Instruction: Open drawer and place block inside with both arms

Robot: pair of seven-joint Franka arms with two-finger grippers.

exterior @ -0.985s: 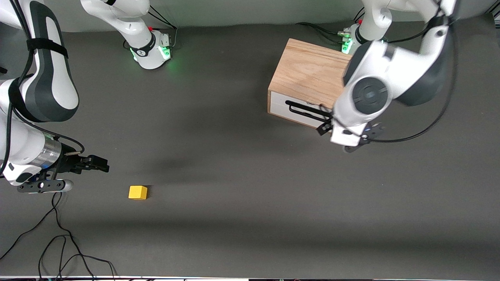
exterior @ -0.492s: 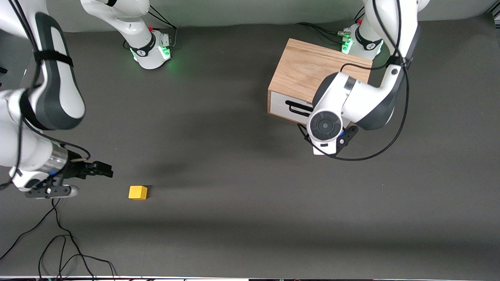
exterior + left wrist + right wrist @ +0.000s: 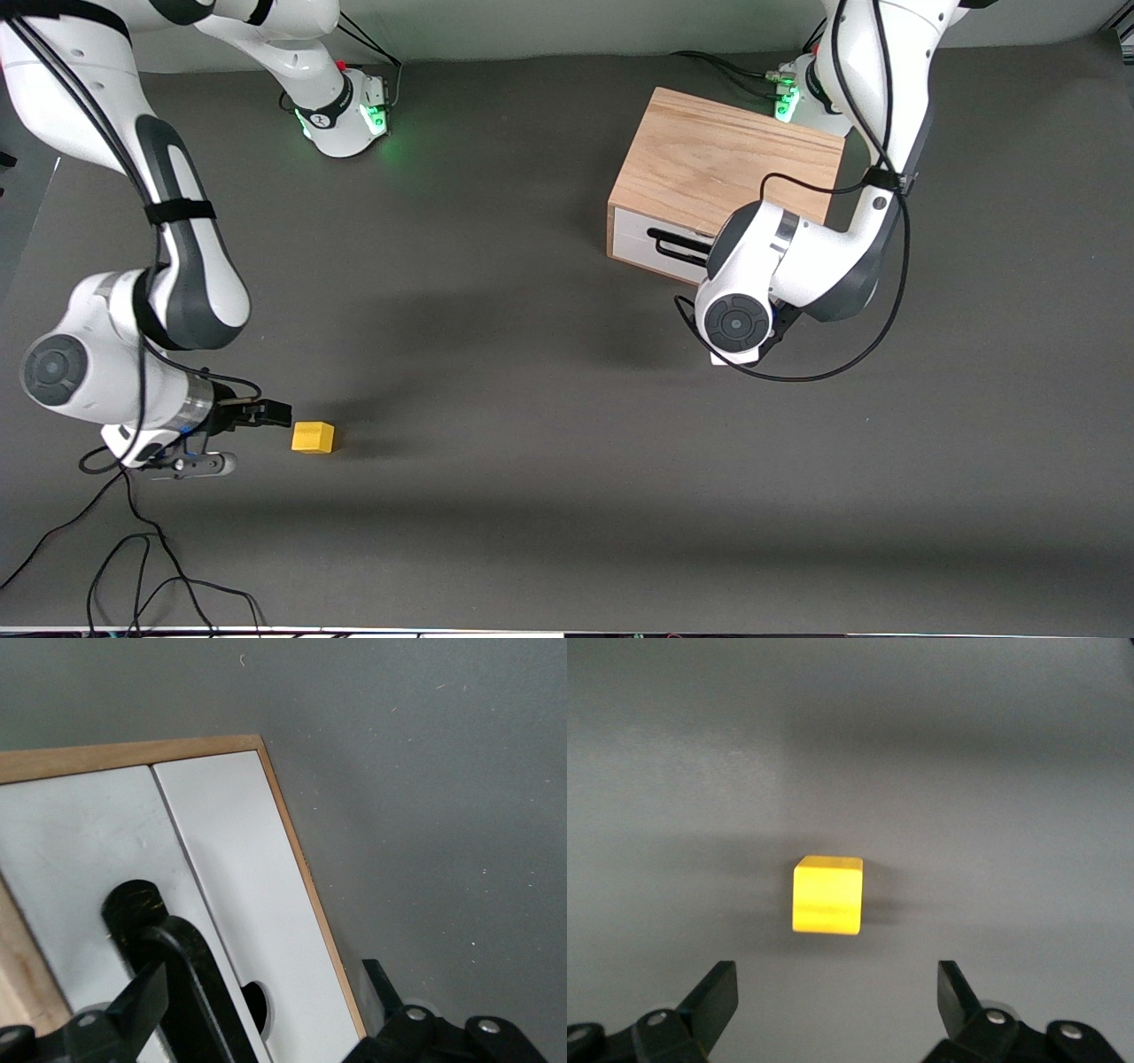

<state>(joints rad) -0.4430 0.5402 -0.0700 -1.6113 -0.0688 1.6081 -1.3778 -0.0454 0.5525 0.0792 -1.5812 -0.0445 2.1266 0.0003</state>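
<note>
Right hand (image 3: pixel 270 413) moved in from a second ago, now well above tabletop, just short of block (image 3: pixel 314 437), fingers spread wide, empty. Left hand (image 3: pixel 257 1010) swung in front of drawer (image 3: pixel 651 244), fingers open astride handle (image 3: pixel 168 966), not clamped; hidden under own wrist in front view. Drawer shut. Handle partly cut off. Block on tabletop (image 3: pixel 532 461), well apart from wooden box (image 3: pixel 722 164).

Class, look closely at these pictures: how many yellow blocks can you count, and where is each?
1. The yellow block sits on the table toward the right arm's end, just ahead of the open right gripper. None shows elsewhere; the closed drawer could hide more.
</note>
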